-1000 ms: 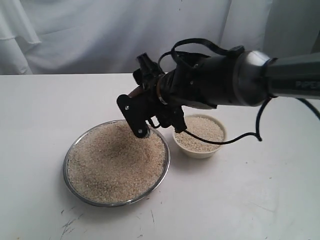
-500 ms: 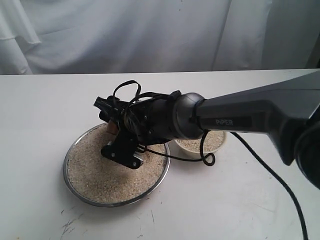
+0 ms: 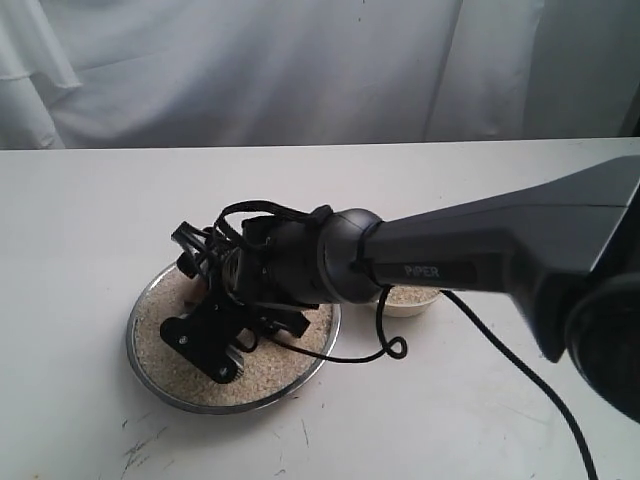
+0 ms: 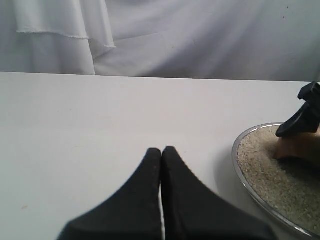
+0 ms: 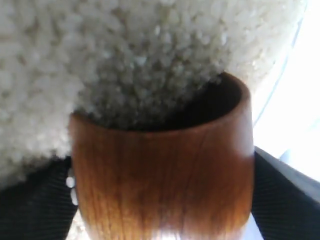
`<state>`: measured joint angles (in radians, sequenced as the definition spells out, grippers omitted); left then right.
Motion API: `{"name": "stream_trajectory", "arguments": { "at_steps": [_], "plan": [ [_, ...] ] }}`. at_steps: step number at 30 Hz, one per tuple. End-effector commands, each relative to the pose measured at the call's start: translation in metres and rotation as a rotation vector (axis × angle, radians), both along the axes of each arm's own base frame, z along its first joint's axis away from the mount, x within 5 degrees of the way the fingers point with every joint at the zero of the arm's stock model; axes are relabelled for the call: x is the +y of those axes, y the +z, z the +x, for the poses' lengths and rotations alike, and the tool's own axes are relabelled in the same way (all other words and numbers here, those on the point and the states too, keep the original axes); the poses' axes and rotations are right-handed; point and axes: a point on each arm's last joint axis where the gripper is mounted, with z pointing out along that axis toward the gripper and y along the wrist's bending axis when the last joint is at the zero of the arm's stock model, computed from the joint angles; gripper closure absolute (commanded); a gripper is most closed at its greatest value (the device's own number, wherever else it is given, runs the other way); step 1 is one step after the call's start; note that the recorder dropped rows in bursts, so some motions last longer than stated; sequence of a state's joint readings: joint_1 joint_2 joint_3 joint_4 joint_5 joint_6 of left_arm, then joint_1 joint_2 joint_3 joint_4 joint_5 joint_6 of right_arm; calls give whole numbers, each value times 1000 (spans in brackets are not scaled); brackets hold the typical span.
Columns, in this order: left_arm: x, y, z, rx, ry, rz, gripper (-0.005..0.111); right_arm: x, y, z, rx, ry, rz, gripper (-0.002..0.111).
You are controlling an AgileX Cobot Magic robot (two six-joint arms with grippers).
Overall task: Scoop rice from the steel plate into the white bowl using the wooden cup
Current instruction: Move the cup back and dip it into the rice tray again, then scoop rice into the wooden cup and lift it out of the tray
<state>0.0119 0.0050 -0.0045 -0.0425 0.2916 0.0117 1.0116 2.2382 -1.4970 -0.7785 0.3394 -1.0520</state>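
Jaws of the right gripper (image 5: 161, 212) stand wide, clamped on the wooden cup (image 5: 160, 155). It is tipped mouth-first into the rice (image 5: 125, 55) on the steel plate (image 3: 292, 377), probably so that grains slide in. The left gripper (image 4: 161, 167) is closed and empty. The white bowl (image 3: 404, 307) sits just beside the plate.

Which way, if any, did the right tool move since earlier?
Yes. The right tool went left and lower, away from the white bowl, farther across the steel plate.
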Motion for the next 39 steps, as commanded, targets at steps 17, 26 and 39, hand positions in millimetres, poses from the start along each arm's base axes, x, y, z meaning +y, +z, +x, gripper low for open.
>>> {"name": "stream_trajectory", "arguments": {
  "at_steps": [17,26,39],
  "plan": [
    [0,-1,0,-7,-1,-4,107,-20,-8,10,434,-345,184,108],
    [0,-1,0,-7,-1,-4,107,-27,2,25,638,-417,307,108],
    [0,-1,0,-7,-1,-4,107,-31,47,55,840,-463,491,108]
  ]
}}
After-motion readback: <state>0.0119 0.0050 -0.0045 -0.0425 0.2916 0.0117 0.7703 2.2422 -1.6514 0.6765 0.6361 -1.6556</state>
